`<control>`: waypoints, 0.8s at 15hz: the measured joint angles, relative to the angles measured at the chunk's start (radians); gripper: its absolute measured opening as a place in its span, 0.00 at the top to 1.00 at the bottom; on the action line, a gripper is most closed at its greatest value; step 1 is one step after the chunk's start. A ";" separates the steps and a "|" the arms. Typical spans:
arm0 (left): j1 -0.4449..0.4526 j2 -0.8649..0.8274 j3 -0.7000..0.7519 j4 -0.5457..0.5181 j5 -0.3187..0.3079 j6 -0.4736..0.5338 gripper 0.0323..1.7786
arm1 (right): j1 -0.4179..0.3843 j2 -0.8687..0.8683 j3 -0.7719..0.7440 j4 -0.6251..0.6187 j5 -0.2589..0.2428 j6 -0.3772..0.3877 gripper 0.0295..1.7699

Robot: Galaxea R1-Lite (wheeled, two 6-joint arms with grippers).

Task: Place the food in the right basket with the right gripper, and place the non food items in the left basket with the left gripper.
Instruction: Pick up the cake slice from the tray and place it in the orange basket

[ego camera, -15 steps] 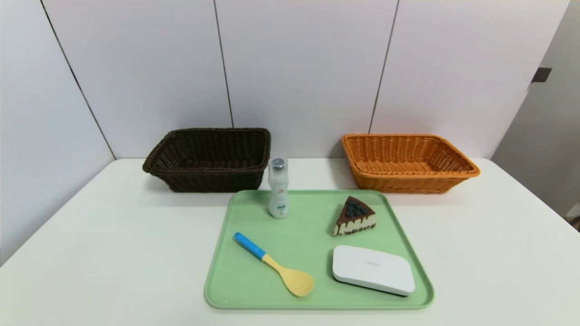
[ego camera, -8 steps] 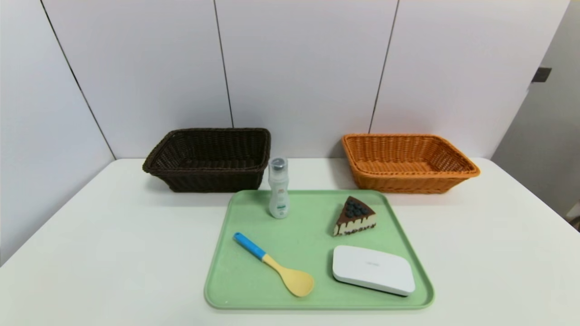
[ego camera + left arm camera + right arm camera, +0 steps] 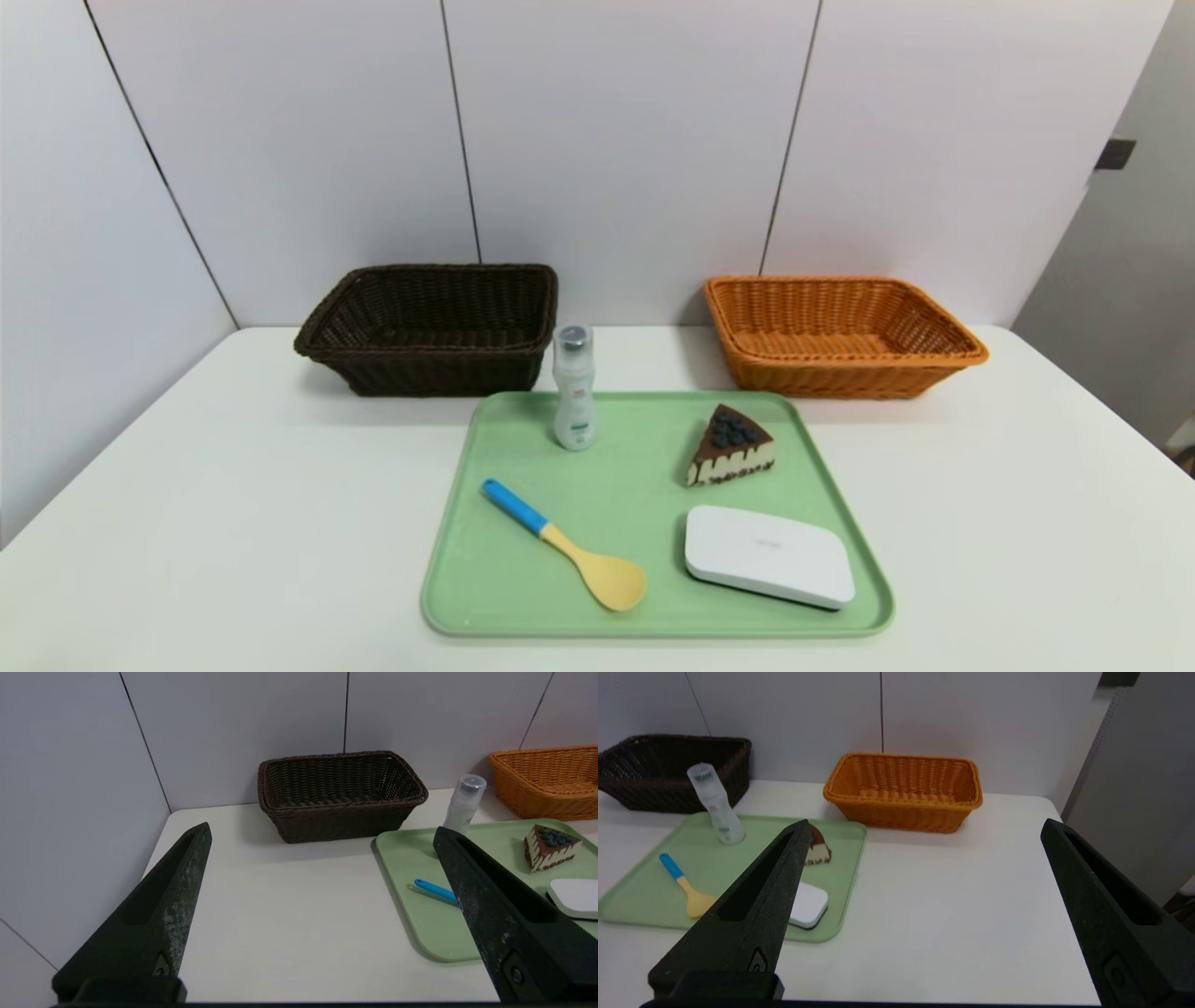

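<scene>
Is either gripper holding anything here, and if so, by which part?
Nothing is held: left gripper and right gripper are both open and empty.

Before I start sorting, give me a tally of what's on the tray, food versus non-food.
Food: 1 (cake slice)
Non-food: 3 (bottle, spoon, white box)
Total: 4

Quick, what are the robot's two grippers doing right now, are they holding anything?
Left gripper: open, holding nothing, above the table's left side.
Right gripper: open, holding nothing, above the table's right side.
</scene>
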State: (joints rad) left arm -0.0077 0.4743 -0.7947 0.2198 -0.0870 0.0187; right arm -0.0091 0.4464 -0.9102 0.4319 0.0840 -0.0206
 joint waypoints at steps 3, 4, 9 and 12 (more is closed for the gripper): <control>0.000 0.234 -0.210 0.010 -0.003 0.002 0.05 | 0.003 0.248 -0.262 0.017 0.002 0.019 0.04; 0.000 0.305 -0.268 0.011 -0.001 0.002 0.05 | 0.006 0.333 -0.342 0.020 0.002 0.030 0.04; -0.059 0.587 -0.430 0.036 0.046 -0.003 0.05 | 0.133 0.685 -0.687 0.040 -0.064 0.137 0.04; -0.155 0.663 -0.427 0.034 0.119 -0.017 0.05 | 0.329 0.807 -0.755 0.045 -0.129 0.176 0.04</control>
State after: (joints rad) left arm -0.1630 1.1372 -1.2219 0.2534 0.0321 0.0019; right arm 0.3202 1.2536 -1.6653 0.4766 -0.0447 0.1553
